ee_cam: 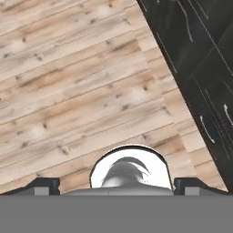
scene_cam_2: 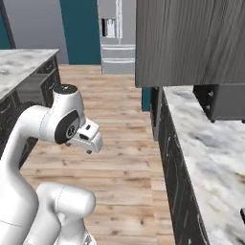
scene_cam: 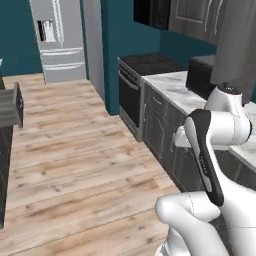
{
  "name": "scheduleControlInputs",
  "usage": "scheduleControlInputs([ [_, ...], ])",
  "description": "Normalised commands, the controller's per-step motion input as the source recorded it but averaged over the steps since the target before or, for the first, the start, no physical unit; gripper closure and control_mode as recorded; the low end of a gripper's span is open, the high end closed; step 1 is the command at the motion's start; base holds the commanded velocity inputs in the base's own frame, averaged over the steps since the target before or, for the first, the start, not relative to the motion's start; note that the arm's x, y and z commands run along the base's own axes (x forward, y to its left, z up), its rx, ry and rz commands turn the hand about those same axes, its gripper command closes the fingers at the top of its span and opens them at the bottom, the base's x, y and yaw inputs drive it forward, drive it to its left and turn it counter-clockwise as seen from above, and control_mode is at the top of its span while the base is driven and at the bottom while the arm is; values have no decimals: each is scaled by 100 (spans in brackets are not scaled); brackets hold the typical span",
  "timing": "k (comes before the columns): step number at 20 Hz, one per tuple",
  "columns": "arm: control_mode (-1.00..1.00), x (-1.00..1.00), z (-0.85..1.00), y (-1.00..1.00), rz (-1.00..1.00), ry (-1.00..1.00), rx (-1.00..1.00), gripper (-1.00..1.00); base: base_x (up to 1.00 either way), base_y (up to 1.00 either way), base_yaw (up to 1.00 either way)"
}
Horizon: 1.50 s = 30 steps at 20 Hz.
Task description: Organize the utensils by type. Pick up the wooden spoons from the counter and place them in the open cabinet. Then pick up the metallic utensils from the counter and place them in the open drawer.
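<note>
White-grey marble surface (scene_cam_2: 210, 143) with brownish veining, running along the right wall over dark grey base units, also seen from the left base view (scene_cam: 175, 87) beside the black stove, grey wood-grain cabinet (scene_cam_2: 191, 38) hanging above its near stretch

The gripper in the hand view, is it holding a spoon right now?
No. The gripper is open and empty, with the robot's own white, rounded base showing between its fingertips.

No readable text, labels, brands, numbers or signs on anything, small pale marks on the arm's (scene_cam: 205, 155) dark strip too blurred to make out
</note>
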Motion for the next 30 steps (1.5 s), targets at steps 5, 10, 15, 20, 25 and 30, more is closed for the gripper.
scheduleControlInputs([
  [5, 100, 0, 0, 0, 0, 0, 0, -100, -5, 14, 99],
  [10, 100, 0, 0, 0, 0, 0, 0, -100, 19, 15, 68],
  [15, 100, 0, 0, 0, 0, 0, 0, -100, 63, 20, 13],
  [20, 100, 0, 0, 0, 0, 0, 0, -100, 74, 23, 0],
  [25, 100, 0, 0, 0, 0, 0, 0, -100, 79, 10, -7],
  [30, 100, 0, 0, 0, 0, 0, 0, -100, 81, 8, -2],
])
